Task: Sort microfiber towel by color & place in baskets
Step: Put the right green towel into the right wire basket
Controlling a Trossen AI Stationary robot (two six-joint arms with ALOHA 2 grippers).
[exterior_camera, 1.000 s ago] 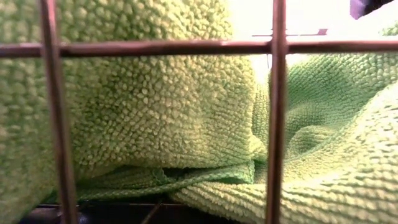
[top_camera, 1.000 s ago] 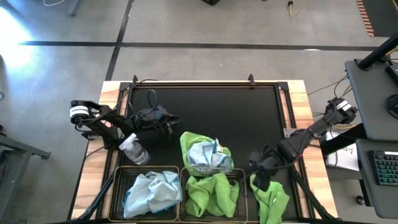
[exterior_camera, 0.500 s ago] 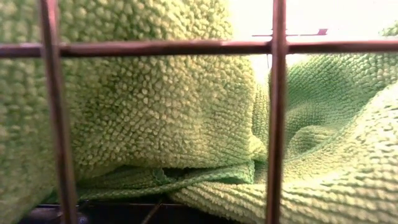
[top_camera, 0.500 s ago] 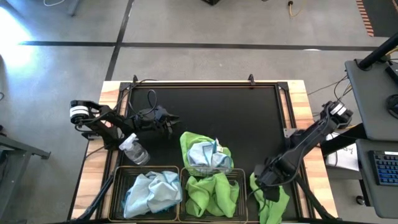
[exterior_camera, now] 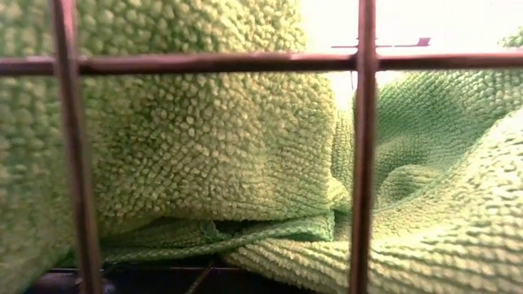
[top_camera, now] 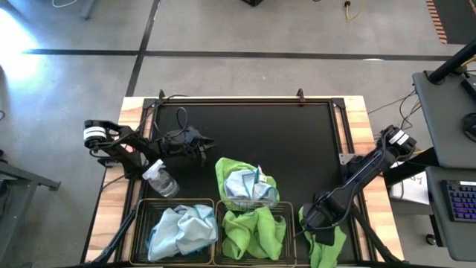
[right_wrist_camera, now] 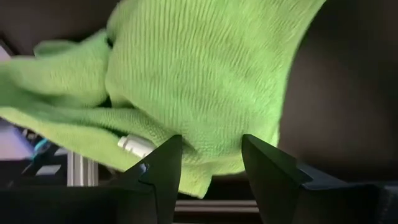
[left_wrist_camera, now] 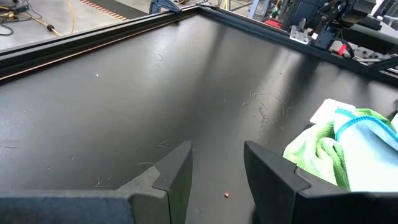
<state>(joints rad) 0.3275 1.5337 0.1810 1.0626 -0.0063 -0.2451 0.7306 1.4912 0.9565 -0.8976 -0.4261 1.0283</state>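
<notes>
The right-hand basket (top_camera: 254, 232), at the near edge of the worktop (top_camera: 357, 119), serves as the landmark here. It holds a lime green towel (top_camera: 255, 231), and the low view looks through its wire mesh straight onto that green pile. Just behind it, on the black mat (top_camera: 282, 141), lies a heap of another green towel (top_camera: 227, 175) with a pale blue towel (top_camera: 245, 184) bunched on top; the heap's near edge overlaps the basket's far rim. Touching the basket's left side is the left-hand basket (top_camera: 177, 232), which holds a blue towel (top_camera: 182, 229).

To the right of the landmark basket, a loose green towel (top_camera: 327, 244) lies on the mat at the worktop's near edge. The right gripper (top_camera: 317, 222) is directly over this towel, between it and the basket's right wall; in the right wrist view its fingers (right_wrist_camera: 163, 168) stand apart with the green cloth (right_wrist_camera: 205, 74) filling the space beyond them (whether the tips already touch the fabric cannot be told).

The left gripper (top_camera: 204, 143) waits well behind and to the left of the landmark basket, low over bare mat, its fingers (left_wrist_camera: 177, 177) narrowly parted and holding nothing. A small clear spray bottle (top_camera: 159, 179) stands behind the left-hand basket.
</notes>
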